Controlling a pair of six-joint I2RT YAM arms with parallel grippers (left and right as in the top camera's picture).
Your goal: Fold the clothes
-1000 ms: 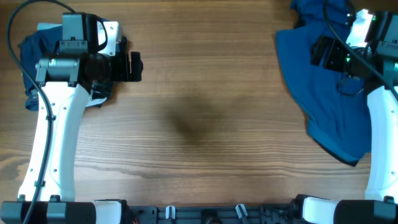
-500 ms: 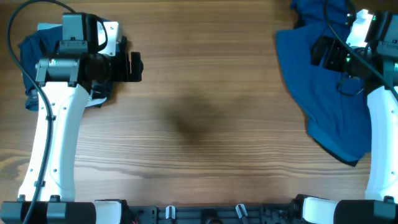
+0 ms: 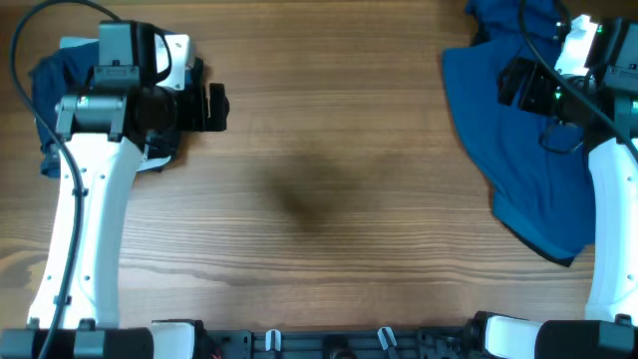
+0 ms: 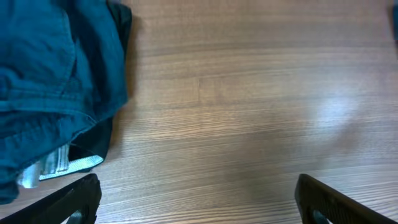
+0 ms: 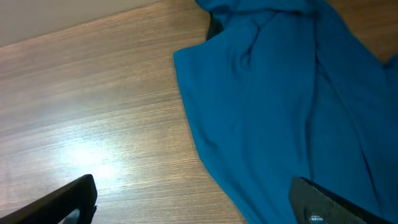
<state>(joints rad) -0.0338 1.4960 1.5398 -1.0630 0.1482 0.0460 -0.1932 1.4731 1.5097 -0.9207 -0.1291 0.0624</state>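
Overhead, a spread garment (image 3: pixel 518 170) covers the table's (image 3: pixel 329 249) right edge, a bundled garment (image 3: pixel 58 78) its left; left gripper (image 3: pixel 216 107) and right gripper (image 3: pixel 512 84) hover nearby, fingers wide, empty.

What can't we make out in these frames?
- Left pile: in the overhead view the left arm covers most of it, and the left wrist view cuts it off at the left edge. The piece count is unclear.
- Label on it: the print is too small to read.
- Right garment: it runs off the top edge of the overhead view and the right arm lies over it. Its type is unclear.
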